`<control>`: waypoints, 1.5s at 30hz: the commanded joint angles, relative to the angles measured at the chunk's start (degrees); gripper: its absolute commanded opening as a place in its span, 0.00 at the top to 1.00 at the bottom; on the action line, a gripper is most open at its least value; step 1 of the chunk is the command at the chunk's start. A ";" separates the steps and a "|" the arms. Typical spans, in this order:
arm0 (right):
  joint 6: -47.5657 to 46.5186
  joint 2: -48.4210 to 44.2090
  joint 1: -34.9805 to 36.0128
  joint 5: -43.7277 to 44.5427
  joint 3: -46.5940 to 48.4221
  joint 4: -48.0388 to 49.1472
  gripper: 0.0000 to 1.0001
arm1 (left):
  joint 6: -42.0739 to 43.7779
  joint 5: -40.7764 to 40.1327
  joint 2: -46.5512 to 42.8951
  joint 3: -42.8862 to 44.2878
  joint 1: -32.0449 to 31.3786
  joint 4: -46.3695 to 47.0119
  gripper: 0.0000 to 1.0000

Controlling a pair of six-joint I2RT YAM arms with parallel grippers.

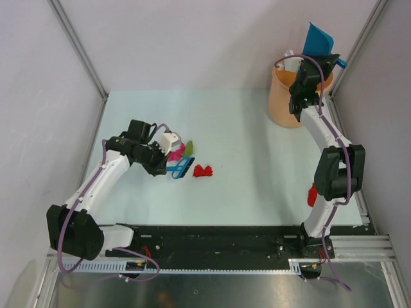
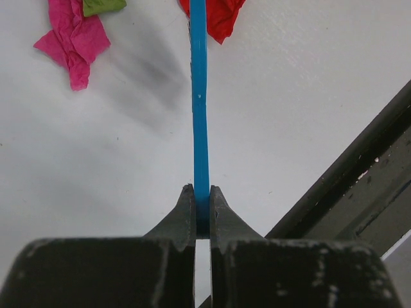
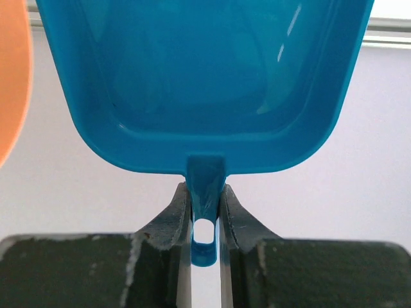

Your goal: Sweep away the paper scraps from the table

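On the pale green table (image 1: pixel 250 147) lies a cluster of paper scraps: a red one (image 1: pixel 203 171), a pink one (image 1: pixel 176 153) and a green one (image 1: pixel 189 147). My left gripper (image 1: pixel 166 164) is shut on the thin handle of a blue brush (image 1: pixel 180 169) just left of the red scrap. In the left wrist view the brush handle (image 2: pixel 201 122) runs up from the gripper (image 2: pixel 201 190) toward the red scrap (image 2: pixel 219 16), with pink (image 2: pixel 72 40) and green (image 2: pixel 103 6) scraps at upper left. My right gripper (image 1: pixel 329 61) is shut on the handle of a blue dustpan (image 3: pixel 205 77), raised over an orange bin (image 1: pixel 289 99).
The orange bin stands at the table's back right corner, its rim (image 3: pixel 11 77) at the left edge of the right wrist view. A small red thing (image 1: pixel 312 194) lies by the right arm. The black base rail (image 2: pixel 359 173) runs along the near edge. Walls enclose three sides.
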 commanded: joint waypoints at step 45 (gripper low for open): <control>114.85 -26.93 39.08 -44.00 -24.01 -76.17 1.00 | -3.42 1.28 6.66 7.79 -0.68 1.94 1.00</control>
